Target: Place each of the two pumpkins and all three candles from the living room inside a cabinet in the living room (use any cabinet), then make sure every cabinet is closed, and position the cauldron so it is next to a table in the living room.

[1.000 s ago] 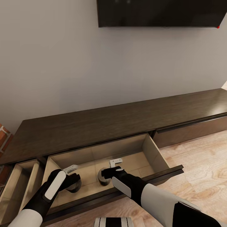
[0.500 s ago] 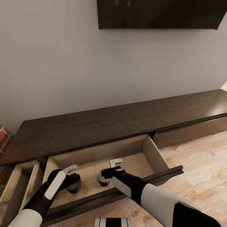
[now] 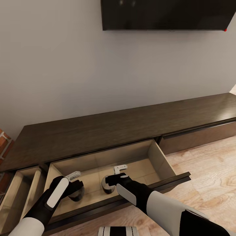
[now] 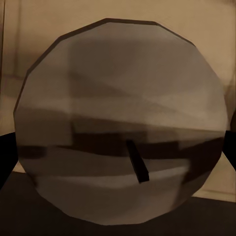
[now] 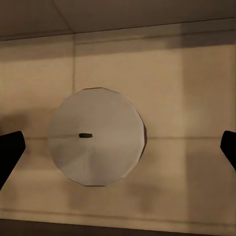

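Observation:
The long dark brown cabinet (image 3: 98,134) has its middle drawer (image 3: 157,154) pulled out, showing a pale beige inside. Two squat grey candles stand on the drawer floor. My left gripper (image 3: 74,184) hangs over the left candle (image 3: 78,194). In the left wrist view this candle (image 4: 123,113) is very close, with the gripper (image 4: 118,157) open and a dark fingertip (image 4: 6,157) at each side of it. My right gripper (image 3: 116,175) is over the right candle (image 3: 107,185). In the right wrist view the gripper (image 5: 118,150) stands wide open, its fingertips well clear of that candle (image 5: 96,135).
A second drawer (image 3: 23,186) stands open at the far left, and a closed drawer front (image 3: 196,136) lies to the right. A dark TV (image 3: 167,14) hangs on the grey wall. Brick (image 3: 4,141) shows at the left edge and wooden floor (image 3: 209,173) at the right.
The head view tipped up slightly, so the whole picture shifted down a little. Both arms, both candles and the drawer have stayed where they were.

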